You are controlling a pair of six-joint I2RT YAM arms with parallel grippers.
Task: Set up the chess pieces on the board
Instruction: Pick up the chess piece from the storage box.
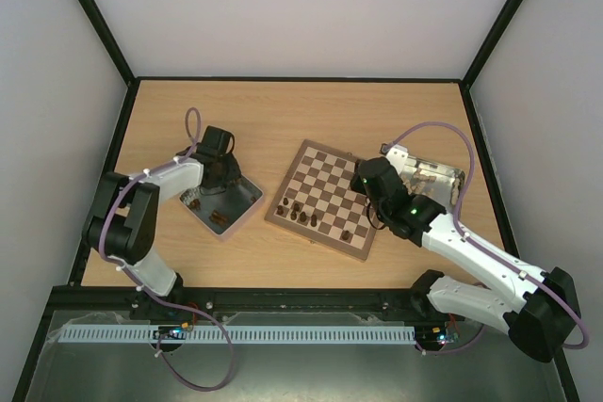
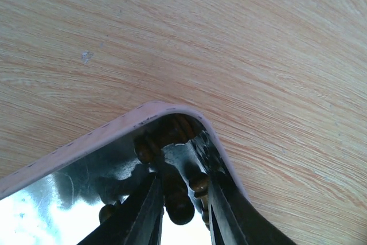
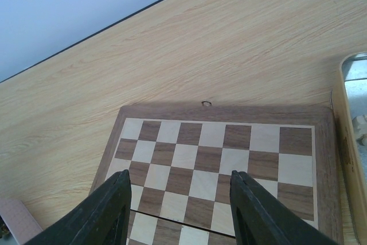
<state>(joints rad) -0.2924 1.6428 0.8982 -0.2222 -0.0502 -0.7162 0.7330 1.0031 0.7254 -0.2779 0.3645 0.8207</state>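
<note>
The board (image 1: 325, 197) lies mid-table with several dark chess pieces (image 1: 298, 212) standing along its near edge. My left gripper (image 1: 219, 168) reaches down into the grey tray (image 1: 247, 197). In the left wrist view its jaws (image 2: 180, 186) are partly open around a dark chess piece (image 2: 179, 207), and a second piece (image 2: 199, 183) rests against the right finger. More pieces (image 2: 144, 148) crowd the tray's corner. My right gripper (image 1: 366, 179) hovers over the board's right side. It (image 3: 180, 177) is open with nothing between the fingers above bare squares of the board (image 3: 212, 136).
Loose pieces (image 1: 194, 201) lie in the grey tray, whose pale rim (image 2: 114, 127) curves round the corner. A second tray (image 1: 443, 176) with a yellowish side (image 3: 344, 119) stands just right of the board. Dark frame posts and white walls enclose the table.
</note>
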